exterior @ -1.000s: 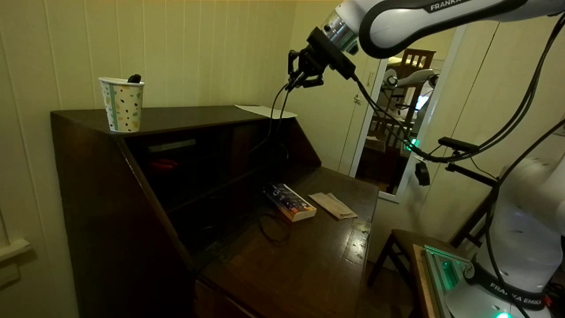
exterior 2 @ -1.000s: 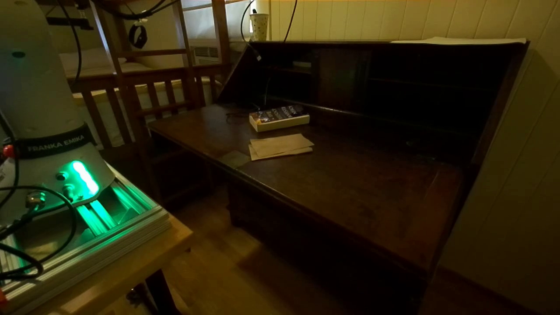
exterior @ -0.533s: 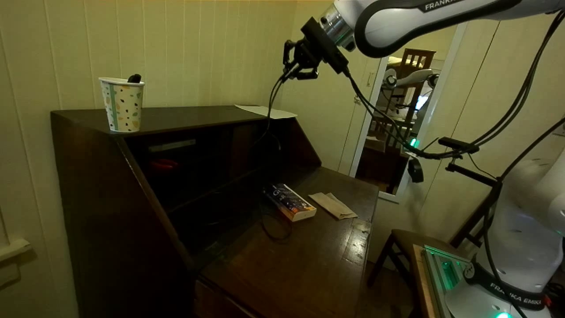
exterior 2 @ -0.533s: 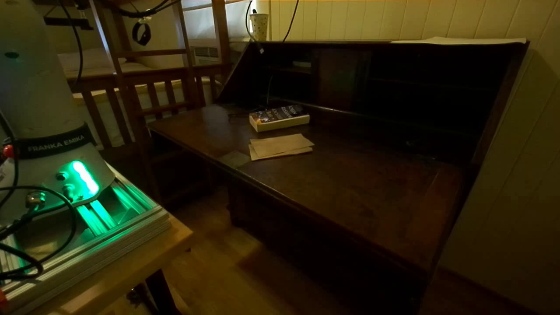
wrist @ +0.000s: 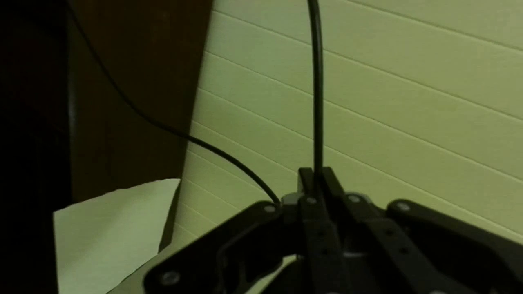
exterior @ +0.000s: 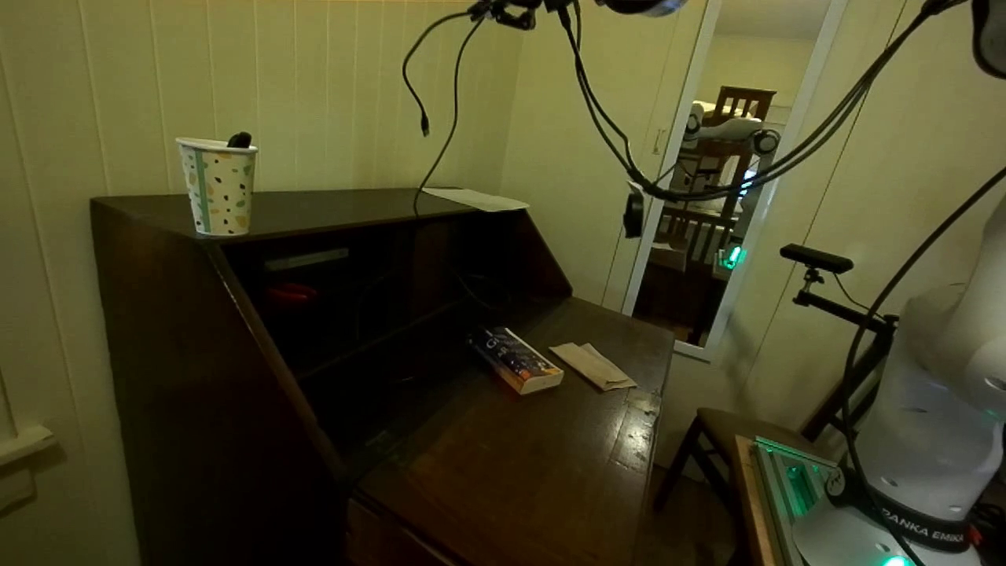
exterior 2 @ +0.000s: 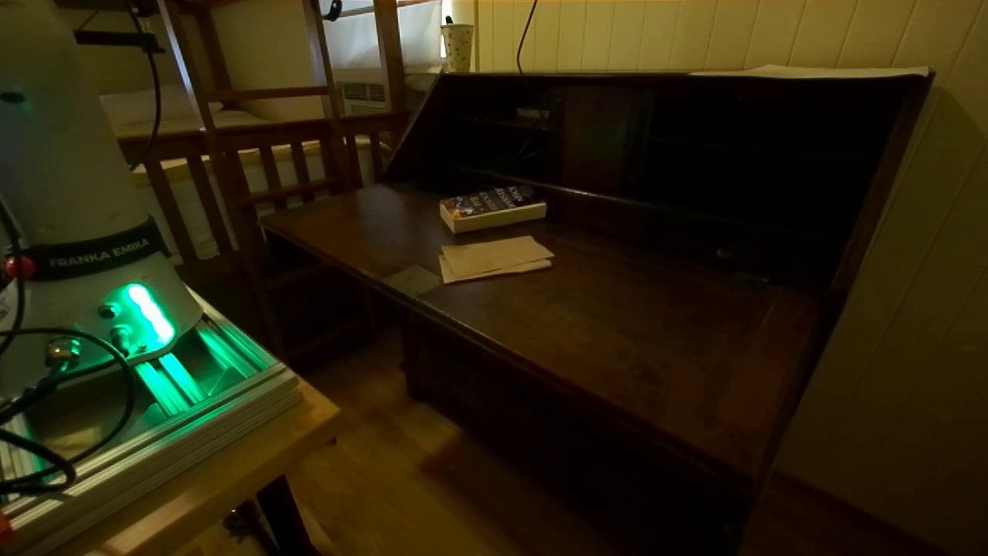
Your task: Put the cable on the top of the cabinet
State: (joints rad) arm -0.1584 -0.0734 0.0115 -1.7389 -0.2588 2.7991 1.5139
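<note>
Black, two-fingered end effector [wrist: 316,177] is clamping, its fingers [wrist: 331,185] nearly meeting.
White, rounded robot arm [exterior: 923,409] is standing upright above its base [exterior: 857,527].

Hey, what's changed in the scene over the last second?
The gripper rose, still shut on the cable. The plug rose with it, and a loop of cord beside the book is gone from the cabinet's writing surface. The cup, book and folded papers stayed put.
</note>
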